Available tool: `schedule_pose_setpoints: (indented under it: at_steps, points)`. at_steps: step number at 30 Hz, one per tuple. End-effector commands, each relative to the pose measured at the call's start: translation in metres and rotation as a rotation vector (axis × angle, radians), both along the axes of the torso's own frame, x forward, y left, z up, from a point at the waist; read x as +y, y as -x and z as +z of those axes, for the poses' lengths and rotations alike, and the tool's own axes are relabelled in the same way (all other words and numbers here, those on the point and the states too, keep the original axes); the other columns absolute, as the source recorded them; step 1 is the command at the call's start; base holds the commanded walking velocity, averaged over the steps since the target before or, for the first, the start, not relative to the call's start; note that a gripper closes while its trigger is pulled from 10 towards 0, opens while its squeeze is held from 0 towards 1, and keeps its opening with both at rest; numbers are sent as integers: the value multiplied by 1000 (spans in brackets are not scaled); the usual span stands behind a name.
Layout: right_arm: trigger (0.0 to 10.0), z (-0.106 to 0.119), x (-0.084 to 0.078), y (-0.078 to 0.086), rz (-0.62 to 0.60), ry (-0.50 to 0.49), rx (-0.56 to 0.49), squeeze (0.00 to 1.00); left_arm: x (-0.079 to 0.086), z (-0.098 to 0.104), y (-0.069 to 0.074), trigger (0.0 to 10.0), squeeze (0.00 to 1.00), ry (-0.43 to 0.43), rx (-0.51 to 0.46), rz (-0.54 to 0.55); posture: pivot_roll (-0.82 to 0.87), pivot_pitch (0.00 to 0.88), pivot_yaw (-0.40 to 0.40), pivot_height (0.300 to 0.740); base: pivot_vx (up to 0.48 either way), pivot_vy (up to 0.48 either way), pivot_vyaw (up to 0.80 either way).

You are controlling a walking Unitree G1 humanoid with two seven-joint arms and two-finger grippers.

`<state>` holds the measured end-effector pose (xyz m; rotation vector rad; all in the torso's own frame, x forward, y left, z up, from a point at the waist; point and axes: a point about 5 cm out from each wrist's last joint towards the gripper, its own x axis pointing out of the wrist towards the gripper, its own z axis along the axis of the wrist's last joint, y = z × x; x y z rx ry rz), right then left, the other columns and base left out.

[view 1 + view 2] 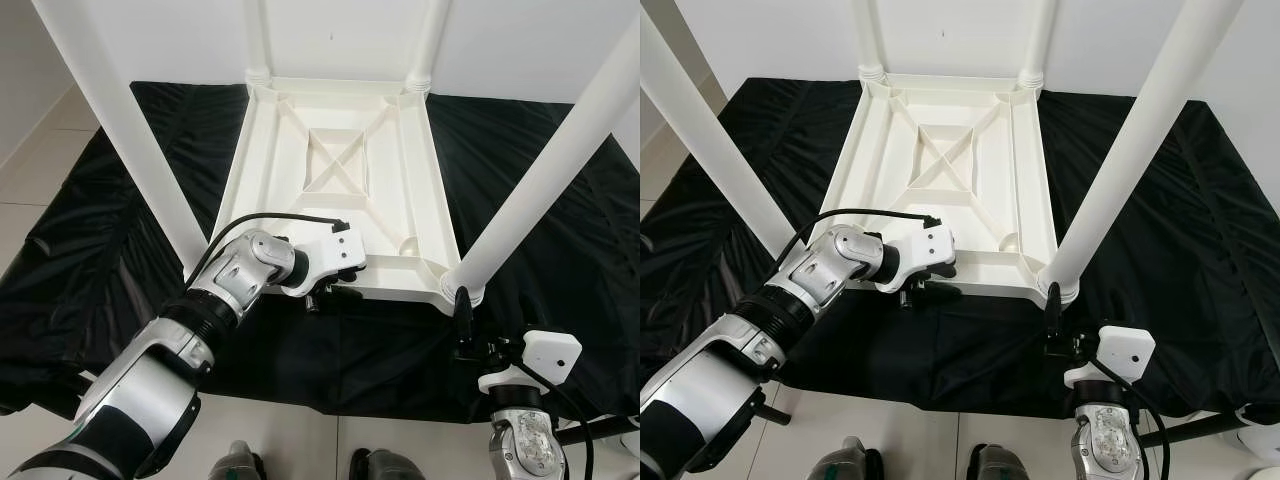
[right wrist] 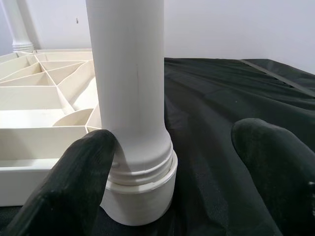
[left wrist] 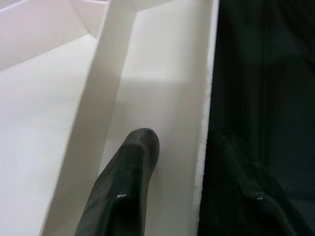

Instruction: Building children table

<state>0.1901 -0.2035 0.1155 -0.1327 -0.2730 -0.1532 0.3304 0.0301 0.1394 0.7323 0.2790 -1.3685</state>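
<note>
Tabletop: white plastic, lying upside down on black cloth, ribbed underside facing up, set against white wall.
Legs: four in sockets, one at each corner; near right leg stands upright in its collar.
Progress: judged late stage; all legs fitted, what remains is probably seating or tightening, then turning the table over.
Left gripper: at near edge of tabletop, fingers apart astride the rim, one finger inside on the white panel, the other outside over the cloth.
Right gripper: fingers apart either side of near right leg base; one finger touching the collar, the other clear.
Obstruction: creased cloth under the frame; near legs crowd both arms.
</note>
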Motion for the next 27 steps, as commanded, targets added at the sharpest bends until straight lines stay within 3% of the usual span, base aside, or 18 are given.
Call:
schedule_pose_setpoints:
  at_steps: [1,5,6,8,9,10,20,27]
  points:
    - [10000,-2,-6,2,-40,6,15,0,8,-18,1,10000,0,-75,24,34,-82,109,65,740,0,0,0]
    - [10000,-2,-7,2,-43,8,15,0,10,-20,3,10000,0,-84,44,35,-81,111,65,740,0,0,0]
    - [10000,-2,-7,2,-44,9,15,0,10,-21,3,6275,0,-91,40,28,-80,112,65,740,0,0,0]
    - [10000,-2,-8,3,-48,11,15,0,11,-22,3,1216,0,-99,37,29,-80,112,65,740,0,0,0]
    - [10000,-2,-8,3,-48,11,15,0,11,-22,3,1216,0,-99,37,29,-80,112,65,740,0,0,0]
    - [10000,-2,-9,3,-49,12,14,0,11,-23,3,0,0,-99,40,30,-79,115,67,740,0,0,0]
    - [10000,-3,-11,6,-56,15,21,0,14,-21,2,0,0,-91,40,43,-80,118,69,740,0,0,0]
    - [10000,-24,-22,31,-58,59,121,0,27,-3,-7,0,0,-3,60,109,-92,125,69,740,0,0,0]
